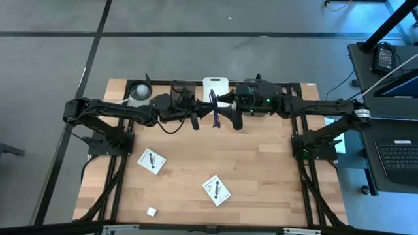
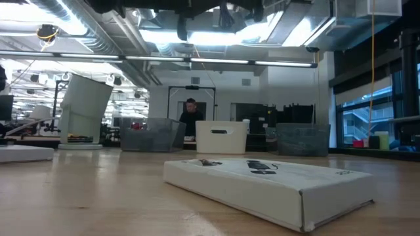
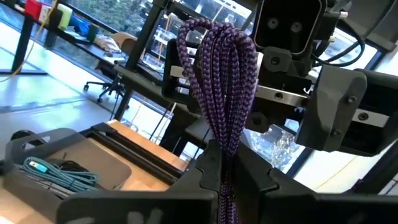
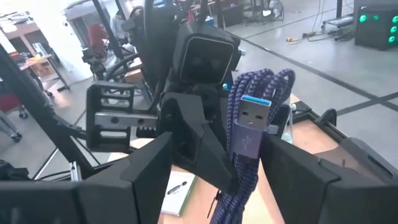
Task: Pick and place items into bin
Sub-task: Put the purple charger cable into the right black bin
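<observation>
Purple cable (image 1: 215,112): braided weave, coiled in a bundle with a USB plug end, held in the air between both arms at the far middle of the table (image 1: 196,173). Left gripper (image 3: 227,186) is pinched on the coil's lower strands; right gripper (image 4: 242,180) is part open around it just below the plug. Two flat white square packets (image 1: 151,161) (image 1: 216,190) lie near-centre, a tiny white cube (image 1: 151,211) at the near edge. Far side: dark tray bin (image 3: 74,158) with a teal cable (image 3: 59,177) inside, its near wall cut off by the fingers. Grippers are out of frame in the low view.
</observation>
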`<state>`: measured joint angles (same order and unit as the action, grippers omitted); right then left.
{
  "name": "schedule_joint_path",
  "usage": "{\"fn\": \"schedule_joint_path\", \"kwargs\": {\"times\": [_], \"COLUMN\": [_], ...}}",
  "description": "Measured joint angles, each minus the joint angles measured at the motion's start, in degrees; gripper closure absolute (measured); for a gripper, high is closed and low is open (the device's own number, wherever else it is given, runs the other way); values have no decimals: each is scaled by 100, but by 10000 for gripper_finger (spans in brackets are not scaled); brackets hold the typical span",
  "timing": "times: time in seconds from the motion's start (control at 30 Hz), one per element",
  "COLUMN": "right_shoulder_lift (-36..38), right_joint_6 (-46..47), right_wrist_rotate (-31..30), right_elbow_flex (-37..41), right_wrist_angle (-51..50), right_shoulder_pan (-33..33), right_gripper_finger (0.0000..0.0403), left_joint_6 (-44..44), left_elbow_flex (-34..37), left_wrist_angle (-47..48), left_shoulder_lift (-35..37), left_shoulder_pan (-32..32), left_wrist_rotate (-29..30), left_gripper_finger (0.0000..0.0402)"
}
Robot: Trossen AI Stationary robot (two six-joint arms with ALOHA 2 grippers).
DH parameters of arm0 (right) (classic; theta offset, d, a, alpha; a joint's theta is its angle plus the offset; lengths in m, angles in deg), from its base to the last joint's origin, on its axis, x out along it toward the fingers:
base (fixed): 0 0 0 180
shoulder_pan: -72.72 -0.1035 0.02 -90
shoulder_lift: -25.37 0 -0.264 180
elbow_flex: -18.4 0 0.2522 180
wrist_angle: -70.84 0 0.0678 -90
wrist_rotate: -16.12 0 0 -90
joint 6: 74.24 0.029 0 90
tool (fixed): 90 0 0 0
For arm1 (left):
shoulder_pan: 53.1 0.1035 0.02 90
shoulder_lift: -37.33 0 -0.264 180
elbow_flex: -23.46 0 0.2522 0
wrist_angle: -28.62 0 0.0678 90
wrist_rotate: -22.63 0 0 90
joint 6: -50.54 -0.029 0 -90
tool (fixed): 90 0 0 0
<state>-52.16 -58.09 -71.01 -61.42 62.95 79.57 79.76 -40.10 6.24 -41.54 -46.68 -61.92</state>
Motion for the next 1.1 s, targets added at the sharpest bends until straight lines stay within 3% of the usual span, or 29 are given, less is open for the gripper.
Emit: {"fn": "schedule_joint_path", "kwargs": {"times": [0.43,0.8,1.1], "right_shoulder_lift": [-128,-222,-230], "right_joint_6": [283,-4,-31], "right_wrist_rotate": [2,122,134], "right_elbow_flex": [0,-9,-9], "right_wrist_angle": [167,131,-107], "right_shoulder_pan": [236,242,280], "right_gripper_finger": [223,367,363], "left_joint_6": [-1,-21,-151], "left_elbow_flex": [2,2,2], "left_wrist_angle": [75,282,569], "left_shoulder_lift": [-20,-15,-13], "left_shoulder_pan": [-9,-11,-7], "left_wrist_rotate": [-90,154,396], "left_gripper_finger": [385,378,293]}}
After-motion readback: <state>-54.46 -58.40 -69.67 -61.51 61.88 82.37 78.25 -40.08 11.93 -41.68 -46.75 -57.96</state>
